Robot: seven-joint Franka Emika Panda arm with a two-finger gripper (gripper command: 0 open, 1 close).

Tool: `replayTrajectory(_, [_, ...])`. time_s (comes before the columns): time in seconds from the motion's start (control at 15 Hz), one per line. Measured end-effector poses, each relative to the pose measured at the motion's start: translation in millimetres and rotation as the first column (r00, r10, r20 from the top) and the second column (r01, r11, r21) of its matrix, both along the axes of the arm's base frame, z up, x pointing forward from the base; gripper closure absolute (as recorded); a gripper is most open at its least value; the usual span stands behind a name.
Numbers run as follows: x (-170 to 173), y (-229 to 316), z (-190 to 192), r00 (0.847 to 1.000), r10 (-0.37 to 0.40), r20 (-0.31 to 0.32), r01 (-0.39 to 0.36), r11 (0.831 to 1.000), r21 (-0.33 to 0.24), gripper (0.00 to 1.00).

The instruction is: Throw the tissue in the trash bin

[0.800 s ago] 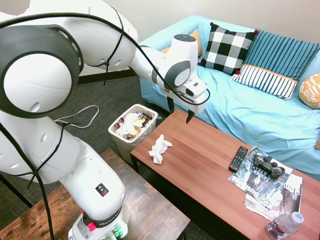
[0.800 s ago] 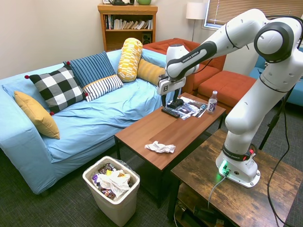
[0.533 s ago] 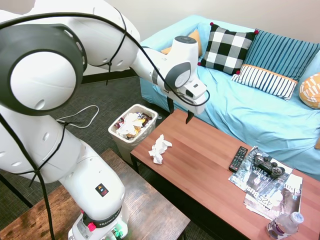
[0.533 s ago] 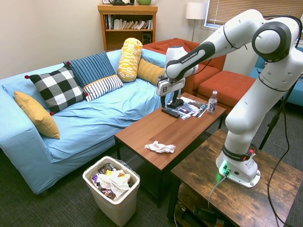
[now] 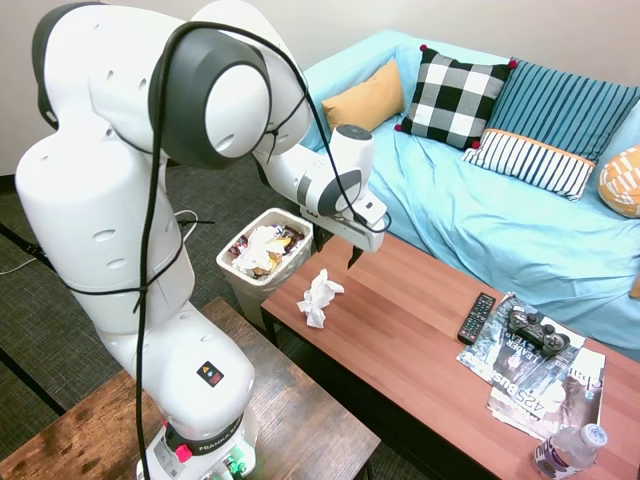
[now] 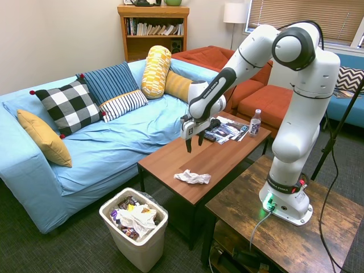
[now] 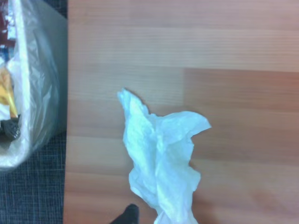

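- Tissue lies loose on the wooden tabletop, near the corner closest to the trash bin; nothing touches it.
- Its long axis runs roughly along the tabletop's short side in the first exterior view, ragged folds upward.
- End effector hangs above the tabletop, fingers pointing down and parted wide, holding nothing.
- Relation that matters: the tissue sits lower than the end effector and a little toward the bin end; in my judgement the move needs a short shift that way, then a descent.
- In the wrist view the tissue fills the middle, bin rim at one edge.
- Counts: one tissue, one trash bin, one arm.
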State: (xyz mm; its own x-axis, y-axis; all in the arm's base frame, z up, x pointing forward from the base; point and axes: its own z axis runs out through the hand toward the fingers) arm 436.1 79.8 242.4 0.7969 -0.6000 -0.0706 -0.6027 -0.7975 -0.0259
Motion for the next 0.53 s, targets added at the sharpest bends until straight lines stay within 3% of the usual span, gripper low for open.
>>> replayTrajectory(0.2, [-15, 18, -51, 0.996, 0.068, -0.05, -0.067, 0.998, 0.022, 0.0])
replayTrajectory(0.53, [-21, 29, -120, 0.992, 0.081, -0.092, -0.08, 0.997, 0.021, 0.0])
